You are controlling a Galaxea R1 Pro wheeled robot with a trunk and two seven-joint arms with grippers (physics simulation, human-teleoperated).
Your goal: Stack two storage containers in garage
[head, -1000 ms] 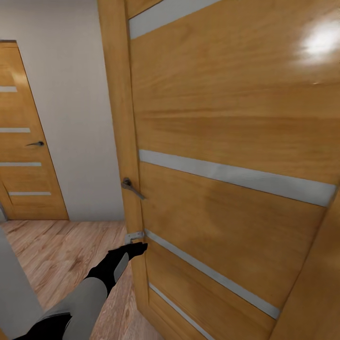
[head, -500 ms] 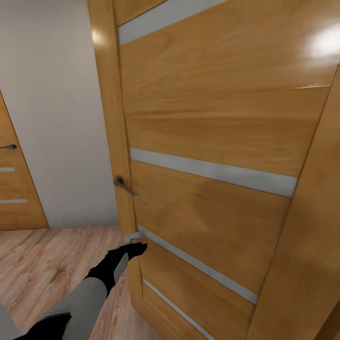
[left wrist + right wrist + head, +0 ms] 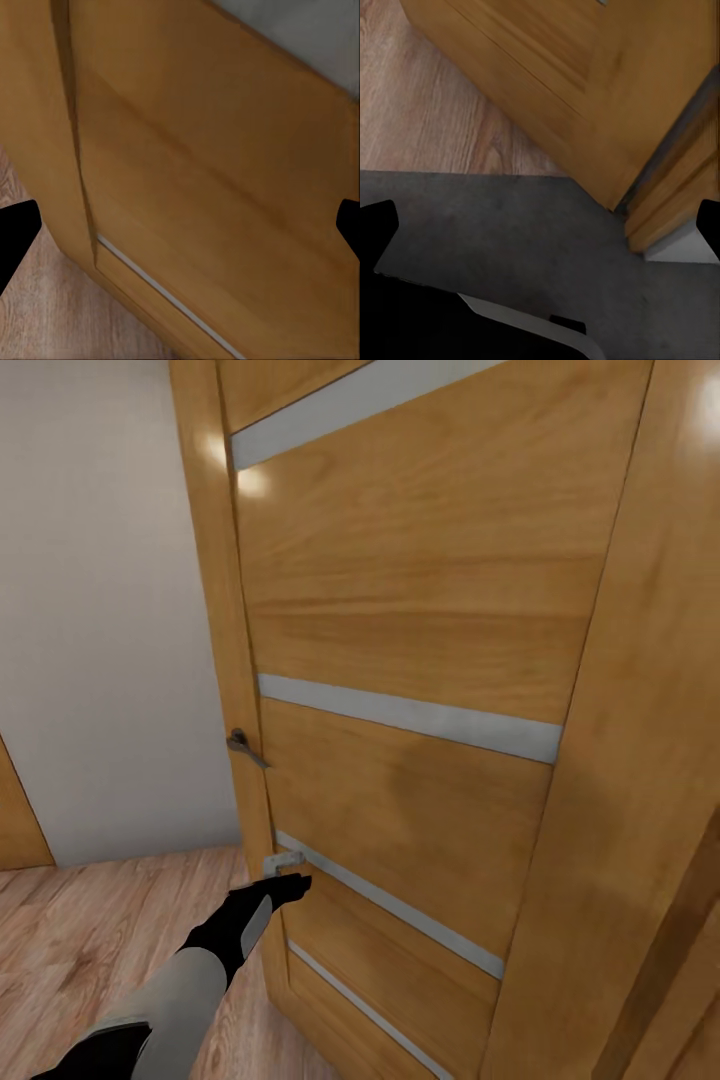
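Left gripper (image 3: 293, 884), fingers spread and holding nothing, reaches out just beside the door (image 3: 400, 660) edge, below the handle (image 3: 245, 746). Right gripper (image 3: 540, 225), fingers apart, hangs over grey concrete floor (image 3: 510, 232) meeting wood planks (image 3: 427, 105). Beige wall (image 3: 100, 610) behind. Containers not seen.

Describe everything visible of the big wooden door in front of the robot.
The door is glossy orange-brown wood crossed by slanting pale grey strips, with light glare near its top. A dark metal lever handle sits on its near edge. It stands upright and swung open, its foot over the light wood plank floor. The left gripper reaches to that edge below the handle; contact cannot be judged.
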